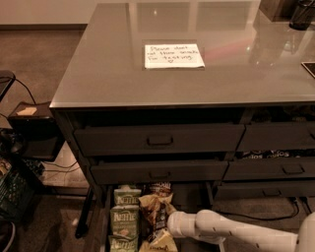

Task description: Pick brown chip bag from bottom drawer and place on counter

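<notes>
The bottom drawer (pixel 191 196) is pulled open at the foot of the dark cabinet. In it lies the brown chip bag (pixel 156 209), dark with a tan-gold wrinkled end, next to green-and-white Kettle bags (pixel 125 216) on its left. My gripper (pixel 170 222) is at the end of the white arm (pixel 231 231), which reaches in from the lower right. It is low in the drawer, right against the brown bag's right side. The glossy grey counter (pixel 108 69) above carries a white handwritten note (pixel 173 55).
Two handled drawer fronts (pixel 160 140) (pixel 158 173) sit closed above the open drawer, with more drawers to the right (pixel 275 170). A black box (pixel 29 129) and a crate (pixel 12 199) stand on the floor at left. Dark objects (pixel 301 12) stand at the counter's back right.
</notes>
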Controlling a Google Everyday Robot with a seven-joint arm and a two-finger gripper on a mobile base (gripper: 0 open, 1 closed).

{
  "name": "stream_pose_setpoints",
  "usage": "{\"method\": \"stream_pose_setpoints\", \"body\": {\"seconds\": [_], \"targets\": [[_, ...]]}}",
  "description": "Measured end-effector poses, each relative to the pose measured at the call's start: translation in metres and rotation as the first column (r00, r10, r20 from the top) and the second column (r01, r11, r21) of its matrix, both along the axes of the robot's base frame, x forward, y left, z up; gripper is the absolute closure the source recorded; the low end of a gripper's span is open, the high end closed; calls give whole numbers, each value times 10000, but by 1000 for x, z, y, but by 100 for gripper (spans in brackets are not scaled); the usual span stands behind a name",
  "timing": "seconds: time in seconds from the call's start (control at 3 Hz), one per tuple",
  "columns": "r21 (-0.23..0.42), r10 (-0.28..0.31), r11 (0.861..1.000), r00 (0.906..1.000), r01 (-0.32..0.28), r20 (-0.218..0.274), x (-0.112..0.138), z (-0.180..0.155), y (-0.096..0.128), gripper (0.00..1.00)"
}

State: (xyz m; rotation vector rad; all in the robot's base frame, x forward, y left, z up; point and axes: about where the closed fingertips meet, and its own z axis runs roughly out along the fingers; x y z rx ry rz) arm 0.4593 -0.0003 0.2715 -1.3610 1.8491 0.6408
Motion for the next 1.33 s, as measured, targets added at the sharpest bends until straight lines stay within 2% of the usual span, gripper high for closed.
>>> {"method": "stream_pose_setpoints", "body": {"seconds": [0.67, 1.0, 1.33], "targets": [[-271, 174, 9995, 9940, -145, 1081, 45, -8, 7, 0], [-433, 344, 9986, 9911, -290, 1287, 68, -15, 6, 0], [-548, 364, 9980, 9922, -301, 1190, 85, -27, 6, 0]]}}
